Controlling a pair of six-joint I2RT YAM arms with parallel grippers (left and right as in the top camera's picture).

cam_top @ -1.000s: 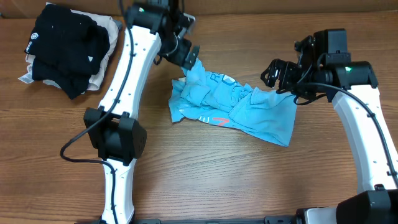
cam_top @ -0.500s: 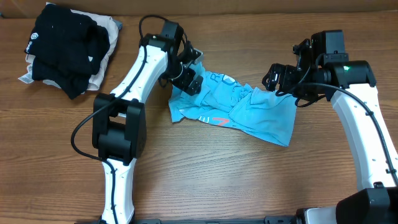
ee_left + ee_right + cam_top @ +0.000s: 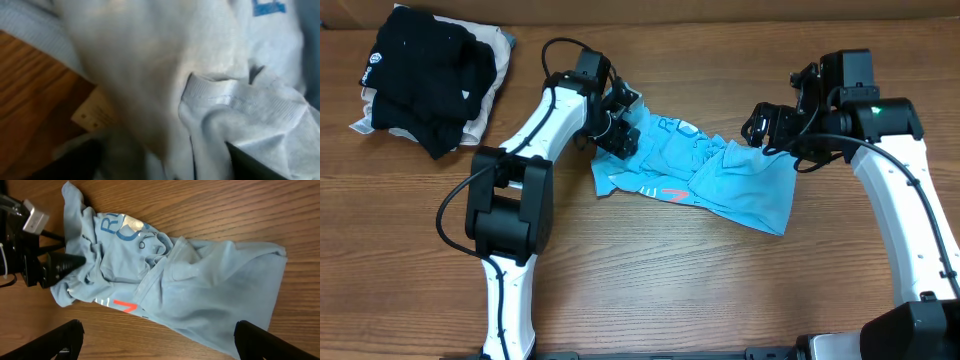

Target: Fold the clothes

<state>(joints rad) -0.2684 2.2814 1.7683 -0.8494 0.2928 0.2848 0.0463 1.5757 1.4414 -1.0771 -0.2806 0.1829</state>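
The light blue T-shirt (image 3: 710,175) lies crumpled on the wooden table, with white lettering and a red mark near its front left. It also shows in the right wrist view (image 3: 190,280) and fills the left wrist view (image 3: 165,60). My left gripper (image 3: 620,132) is down at the shirt's back left edge, its fingers (image 3: 170,167) apart with cloth bunched between them. It shows in the right wrist view (image 3: 60,265) too. My right gripper (image 3: 760,125) hovers open and empty (image 3: 159,330) above the shirt's back right part.
A black garment with a small white logo (image 3: 420,70) lies on a beige cloth (image 3: 498,55) at the table's back left corner. The left arm's link and base (image 3: 505,215) stand left of the shirt.
My left arm has swung in and its gripper has dropped onto the shirt's back left edge. The right arm and the shirt have barely moved.
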